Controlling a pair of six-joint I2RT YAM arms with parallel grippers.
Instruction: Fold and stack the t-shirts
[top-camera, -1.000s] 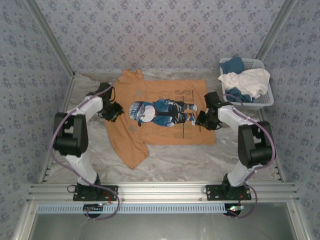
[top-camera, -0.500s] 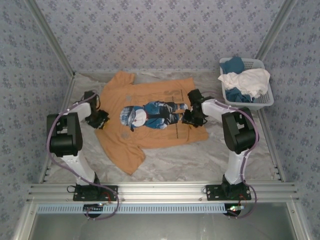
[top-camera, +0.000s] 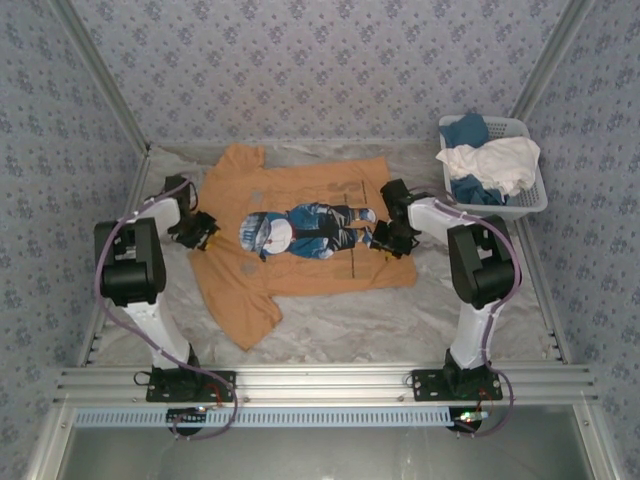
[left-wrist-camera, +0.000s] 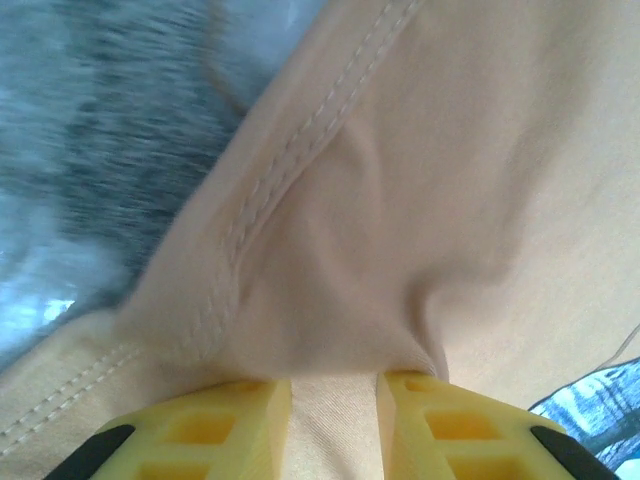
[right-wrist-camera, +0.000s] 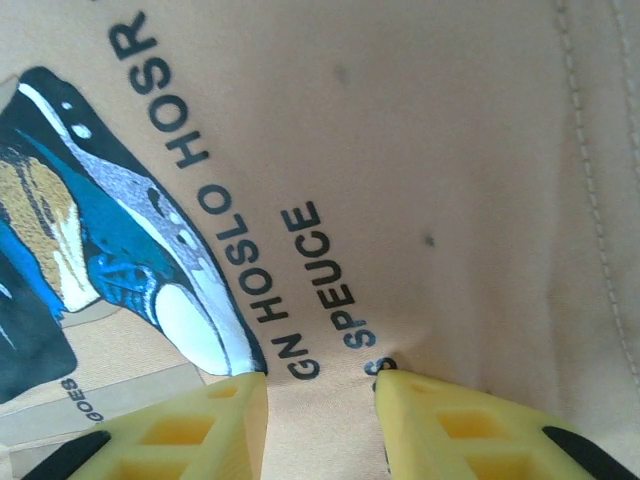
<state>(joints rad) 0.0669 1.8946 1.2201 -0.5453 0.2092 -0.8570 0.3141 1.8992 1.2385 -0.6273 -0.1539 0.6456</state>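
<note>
Your left gripper (left-wrist-camera: 333, 388) rests open on the orange t-shirt (top-camera: 300, 275) at its left edge, and your right gripper (right-wrist-camera: 320, 385) rests open on its cloth beside the dark lettering (right-wrist-camera: 330, 275), farther right.

At the far right of the marble-patterned table top (top-camera: 340, 318) we see a white plastic lattice basket (top-camera: 528, 208), which stands close to the right wall. The walls (top-camera: 320, 60) carry a grey-blue wallpaper with small flowers. An aluminium rail (top-camera: 320, 382) runs along the near edge, and metal posts (top-camera: 100, 75) rise in the back corners.
</note>
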